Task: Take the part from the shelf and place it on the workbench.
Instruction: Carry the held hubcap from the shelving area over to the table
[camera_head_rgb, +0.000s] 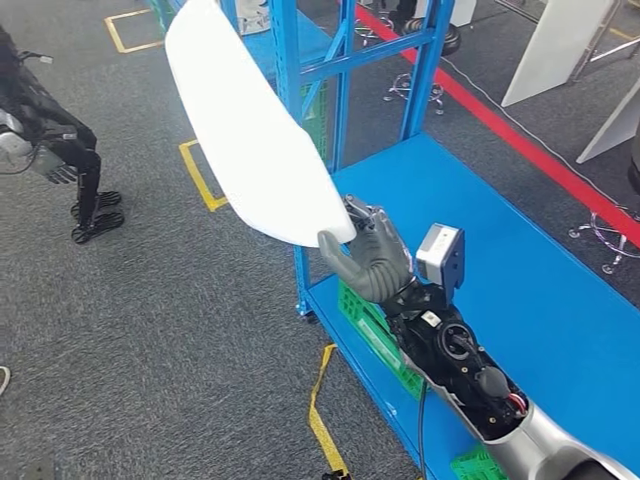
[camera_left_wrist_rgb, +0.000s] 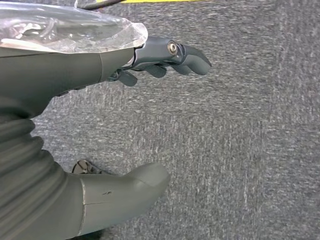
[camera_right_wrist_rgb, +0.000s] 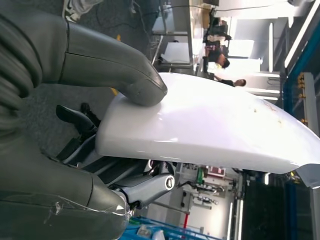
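Note:
The part is a long, curved white panel (camera_head_rgb: 241, 125), held up in the air over the grey carpet, beside the blue shelf frame (camera_head_rgb: 343, 60). My right hand (camera_head_rgb: 373, 260) grips its near end, thumb on top and fingers underneath. In the right wrist view the thumb (camera_right_wrist_rgb: 117, 65) presses on the white panel (camera_right_wrist_rgb: 211, 130) while the fingers (camera_right_wrist_rgb: 151, 182) support it from below. My left hand (camera_left_wrist_rgb: 113, 115) hangs over the carpet with thumb and fingers apart and nothing between them; it is not seen in the head view (camera_head_rgb: 56, 165).
A blue platform (camera_head_rgb: 483, 230) lies under my right arm, with green crates (camera_head_rgb: 370, 325) below its edge. Yellow floor tape (camera_head_rgb: 200, 180) marks the carpet. A red floor line (camera_head_rgb: 528, 145) runs at the back right, beside white boards (camera_head_rgb: 555, 45). Dark robot feet (camera_head_rgb: 96, 215) stand at left.

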